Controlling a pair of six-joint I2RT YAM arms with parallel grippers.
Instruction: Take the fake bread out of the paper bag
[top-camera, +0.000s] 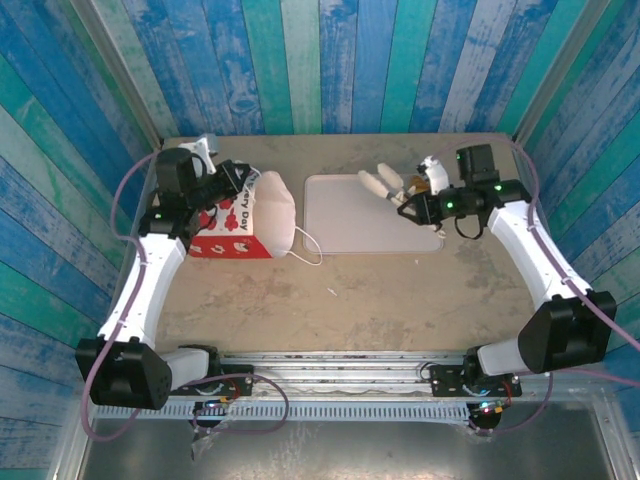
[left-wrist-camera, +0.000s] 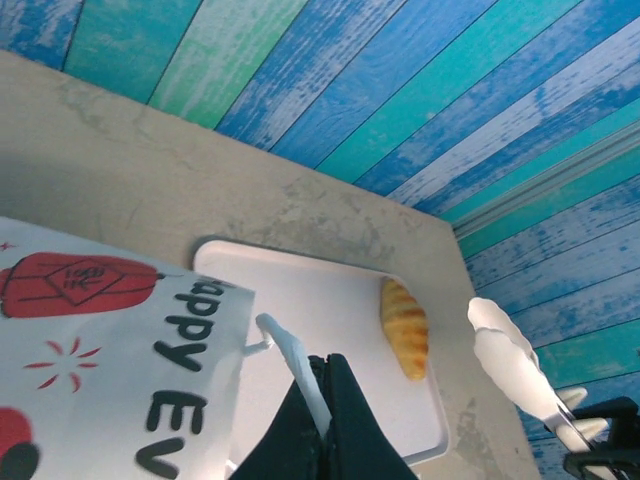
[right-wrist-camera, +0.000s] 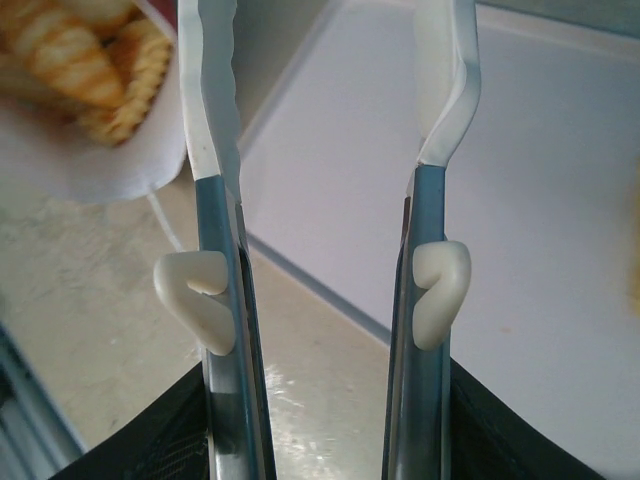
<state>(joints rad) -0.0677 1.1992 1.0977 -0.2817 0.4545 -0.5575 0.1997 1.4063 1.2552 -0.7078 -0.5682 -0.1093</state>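
Bread (right-wrist-camera: 88, 50) first: ridged golden pieces are piled in the mouth of the bag (top-camera: 238, 228), and one croissant (left-wrist-camera: 404, 328) lies out on the tray (top-camera: 350, 232), toward its 1 o'clock corner. The bag lies on its side on the table (top-camera: 350, 300), just beside the tray at its 9 o'clock, with the mouth facing 3 o'clock.

Your left claw (left-wrist-camera: 322, 375) is closed, and it looks pinched on the bag's upper rim by the white handle (left-wrist-camera: 285, 345). Your right claw (right-wrist-camera: 325, 110) hangs over the tray near 3 o'clock, fingers half open, holding white-tipped tongs with nothing between the tips.

By my read, the next piece is the job. Hold the left pinch firm so the mouth gapes. Swing the right claw low toward 9 o'clock and don't close until the tongs straddle a single piece. Go for the nearest one and squeeze across its narrow width, because these look hard and could squirt out. Then draw straight out toward 3 o'clock, clear of the loose handle loop.
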